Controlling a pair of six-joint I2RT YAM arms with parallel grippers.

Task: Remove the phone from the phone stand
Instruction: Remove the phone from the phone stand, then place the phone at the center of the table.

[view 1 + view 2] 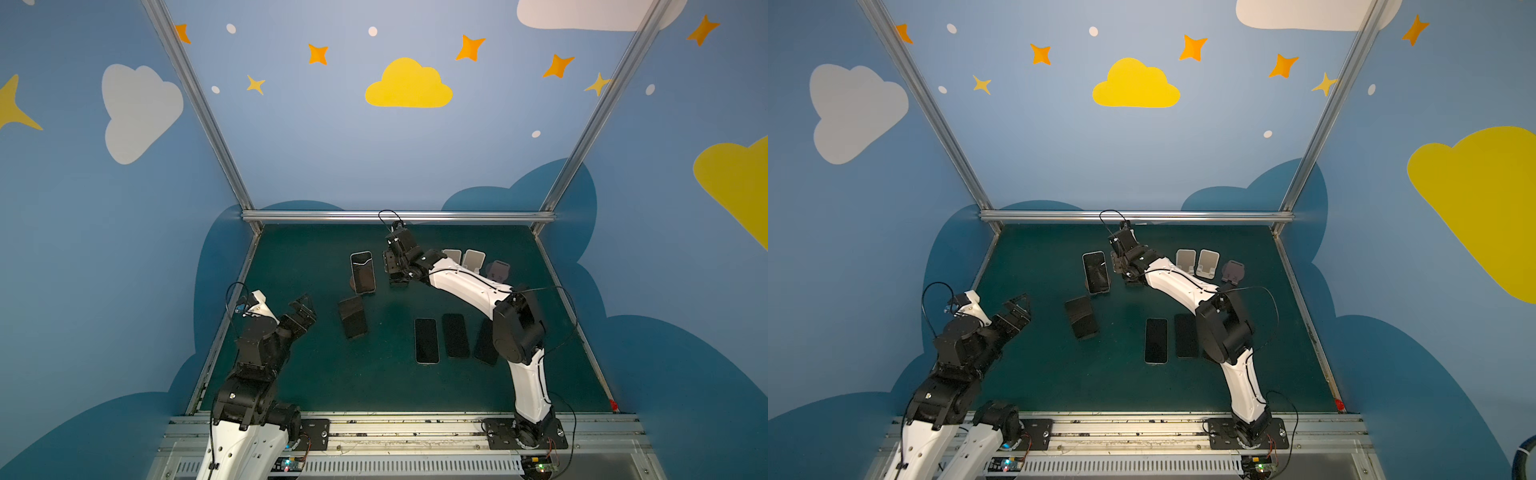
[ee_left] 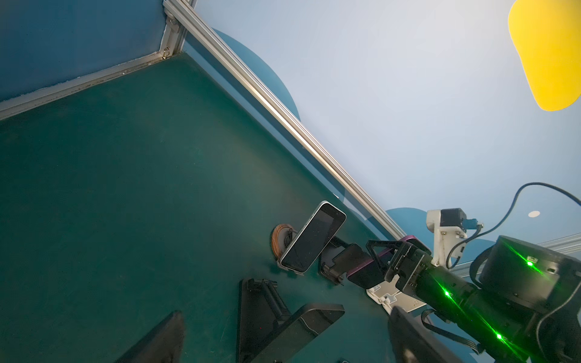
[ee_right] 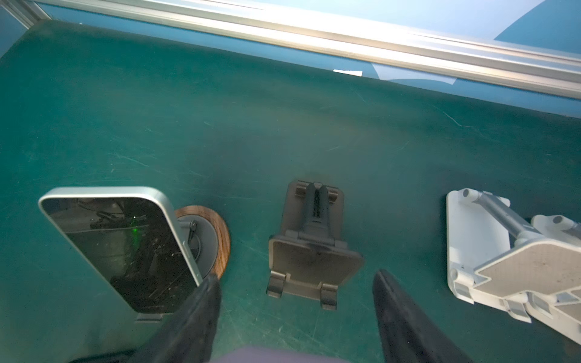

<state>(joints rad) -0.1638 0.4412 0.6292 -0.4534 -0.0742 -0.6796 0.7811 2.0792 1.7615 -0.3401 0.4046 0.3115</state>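
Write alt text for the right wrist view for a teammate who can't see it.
The right gripper's dark fingers frame an empty black phone stand on the green table, a sliver of the purple phone they hold showing between them. On one side a silver phone leans on a round wooden-rimmed stand; on the other are white stands, empty.

Silver phone (image 3: 125,248), purple phone (image 2: 361,270), brn wood-grain stand (image 3: 221,239).

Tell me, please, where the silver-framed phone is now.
In both top views the silver-framed phone leans on its wooden-based stand at the far middle of the table, just left of the right gripper.
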